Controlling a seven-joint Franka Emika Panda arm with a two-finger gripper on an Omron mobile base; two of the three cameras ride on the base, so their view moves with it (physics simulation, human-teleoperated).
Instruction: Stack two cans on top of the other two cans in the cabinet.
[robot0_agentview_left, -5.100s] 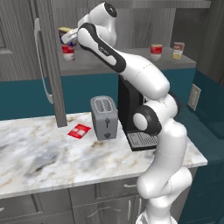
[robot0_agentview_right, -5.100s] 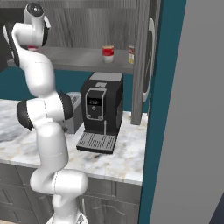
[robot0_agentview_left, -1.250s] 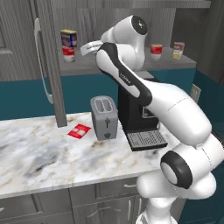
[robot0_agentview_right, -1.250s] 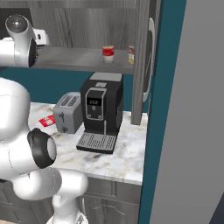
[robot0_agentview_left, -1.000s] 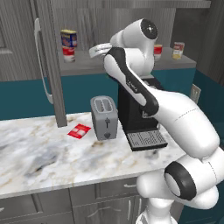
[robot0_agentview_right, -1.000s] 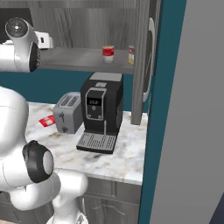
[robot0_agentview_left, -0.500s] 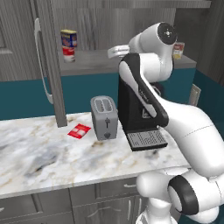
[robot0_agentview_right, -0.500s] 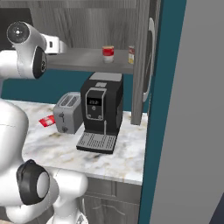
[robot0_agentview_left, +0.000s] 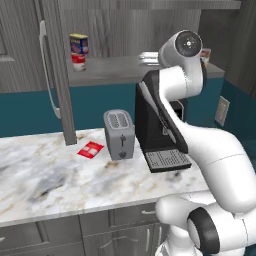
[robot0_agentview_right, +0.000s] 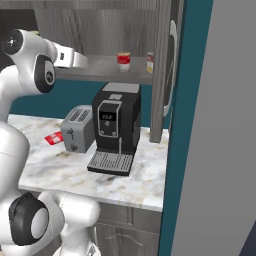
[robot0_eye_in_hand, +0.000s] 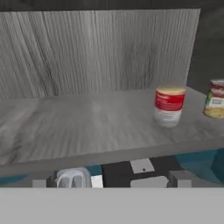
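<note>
A simulated kitchen with teal walls and a white-and-grey marble counter (robot0_agentview_left: 45, 175), above which hangs a grey wood-grain cabinet (robot0_eye_in_hand: 100, 48) with a grey shelf board (robot0_eye_in_hand: 87, 127) and a long pale curved door handle (robot0_agentview_left: 47, 75). At the left end of the shelf a dark blue can with a yellow rim (robot0_agentview_left: 79, 43) sits stacked on a red can with a white band (robot0_agentview_left: 79, 62). Toward the right end a second red can with a white band (robot0_eye_in_hand: 169, 105) stands upright, and near it, apart, a pale cream can with red and green marks (robot0_eye_in_hand: 215, 98) — cut off by the edge of the hand view, its label too blurred to read. The white arm reaches up to shelf level; in the left base view its hand is mostly hidden behind its own joint, and the gripper holds nothing, its jaws spread wide. On the counter stand a silver toaster (robot0_agentview_left: 119, 134) and a black coffee machine (robot0_agentview_right: 116, 127), with a small red packet (robot0_agentview_left: 90, 149) lying flat beside the toaster — its print is illegible.
</note>
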